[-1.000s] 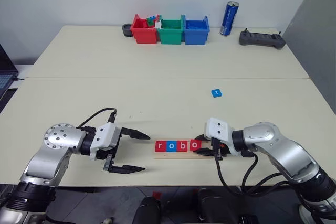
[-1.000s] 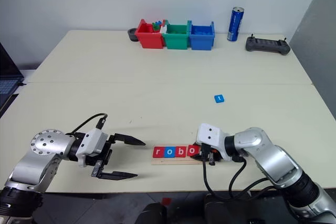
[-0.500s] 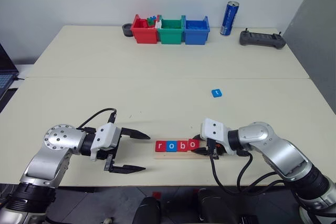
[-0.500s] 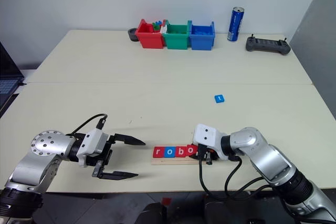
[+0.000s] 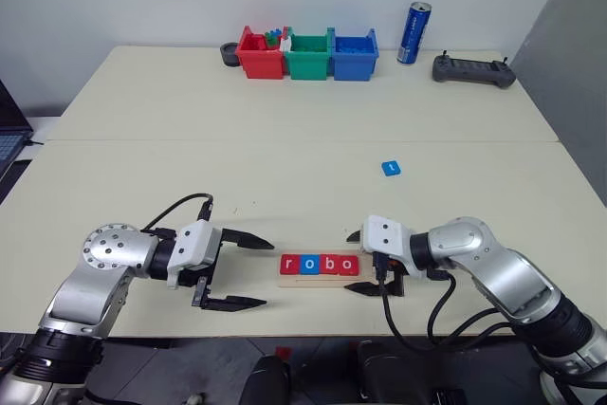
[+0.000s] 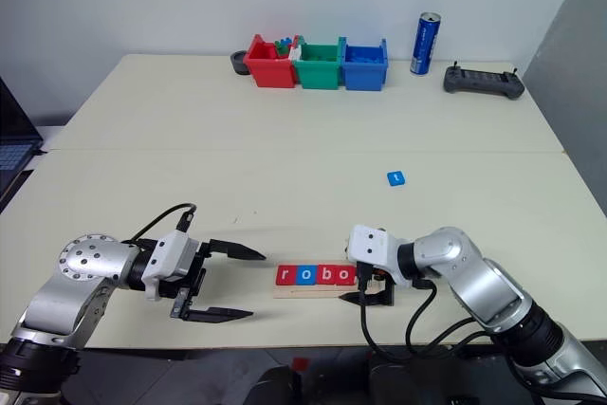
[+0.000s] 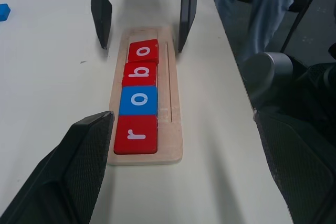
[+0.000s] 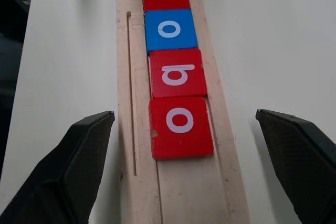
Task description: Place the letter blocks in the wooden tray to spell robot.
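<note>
The left gripper (image 5: 245,270) hangs just left of the wooden tray (image 5: 334,279), fingers spread wide and holding nothing; it has not shifted over the last second.

The tray lies at the near edge of the worktop (image 5: 285,158), between the two grippers. Four letter blocks sit in it, reading left to right: red r (image 5: 290,264), blue o (image 5: 308,264), red b (image 5: 328,264), red o (image 5: 348,264). The second o sits slightly askew against the b. To its right, the tray's end slot is bare.

The right gripper (image 5: 365,262) has just changed state. A second ago its fingers were closed on the second o at the tray's right end — now they stand wide apart, one on the far side of the tray and one on the near side, with nothing between them. The block rests in the tray on its own, so this placement looks complete.

One tile is left: the blue t (image 5: 391,168) lies loose on the worktop, well beyond the tray to the far right. Judged from this layout, the remaining step is to fetch the t and seat it in the free slot.
</note>
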`<state>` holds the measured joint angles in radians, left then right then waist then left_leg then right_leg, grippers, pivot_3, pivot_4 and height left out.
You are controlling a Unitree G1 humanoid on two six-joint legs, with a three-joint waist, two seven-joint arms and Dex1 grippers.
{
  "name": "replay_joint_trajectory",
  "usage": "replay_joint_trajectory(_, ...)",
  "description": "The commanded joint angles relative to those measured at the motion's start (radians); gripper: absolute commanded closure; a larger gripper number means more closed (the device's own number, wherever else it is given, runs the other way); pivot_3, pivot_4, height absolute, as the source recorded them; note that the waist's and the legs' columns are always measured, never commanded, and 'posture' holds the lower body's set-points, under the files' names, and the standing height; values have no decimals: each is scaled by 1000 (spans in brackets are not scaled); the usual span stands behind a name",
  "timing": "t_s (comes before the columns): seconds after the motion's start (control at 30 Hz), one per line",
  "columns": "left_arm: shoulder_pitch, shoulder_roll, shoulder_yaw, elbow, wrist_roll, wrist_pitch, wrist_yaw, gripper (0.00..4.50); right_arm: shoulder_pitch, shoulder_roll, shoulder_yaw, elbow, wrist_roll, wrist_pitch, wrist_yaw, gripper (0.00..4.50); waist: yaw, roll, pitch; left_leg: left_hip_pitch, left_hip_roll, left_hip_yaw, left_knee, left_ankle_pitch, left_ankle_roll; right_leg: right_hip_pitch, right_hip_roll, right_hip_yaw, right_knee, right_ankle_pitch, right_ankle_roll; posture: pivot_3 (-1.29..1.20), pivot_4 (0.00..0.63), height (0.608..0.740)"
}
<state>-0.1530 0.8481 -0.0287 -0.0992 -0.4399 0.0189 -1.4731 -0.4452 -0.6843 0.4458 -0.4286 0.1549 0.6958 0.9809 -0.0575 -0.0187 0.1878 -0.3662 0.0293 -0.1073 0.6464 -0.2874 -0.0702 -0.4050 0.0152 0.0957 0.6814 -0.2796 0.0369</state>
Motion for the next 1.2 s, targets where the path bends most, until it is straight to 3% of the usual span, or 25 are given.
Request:
replay_joint_trajectory(0.03, -6, 7, 8, -33, -2, 1, 3, 0, -10, -16, -53, -69, 39, 22, 11, 17, 0, 0, 0, 0, 0, 0, 0, 0, 0, 0, 0, 0, 0, 0, 0, 0, 150, 740)
replay_joint_trajectory(0.07, -6, 8, 8, -33, -3, 1, 4, 0, -1, -28, -59, -81, 45, 25, 16, 17, 0, 0, 0, 0, 0, 0, 0, 0, 0, 0, 0, 0, 0, 0, 0, 0, 150, 740)
replay_joint_trajectory(0.17, -7, 8, 6, -34, 1, 0, 8, 0, 28, -54, -58, -111, 52, 22, 21, 899, 0, 0, 0, 0, 0, 0, 0, 0, 0, 0, 0, 0, 0, 0, 0, 0, 150, 740)
replay_joint_trajectory(0.37, -16, 8, 0, -46, 4, 11, 16, 0, 13, -76, -1, -126, 14, -20, 48, 3178, 0, 0, 0, 0, 0, 0, 0, 0, 0, 0, 0, 0, 0, 0, 0, 0, 150, 740)
replay_joint_trajectory(0.5, -21, 9, 1, -47, 6, 13, 15, 0, -9, -86, 32, -114, -9, -38, 68, 4457, -1, 0, 0, 0, 0, 0, 0, 0, 0, 0, 0, 0, 0, 0, 0, 0, 150, 740)
replay_joint_trajectory(0.97, -17, -3, 0, -12, 22, -20, 7, 0, -45, -51, 88, -77, -77, -2, 48, 4457, 0, 0, 0, 0, 0, 0, 0, 0, 0, 0, 0, 0, 0, 0, 0, 0, 150, 740)
replay_joint_trajectory(1.2, -8, -10, 2, 15, 27, -48, -3, 0, -7, -37, 89, -93, -39, 2, 63, 4457, 0, 0, 0, 0, 0, 0, 0, 0, 0, 0, 0, 0, 0, 0, 0, 0, 150, 740)
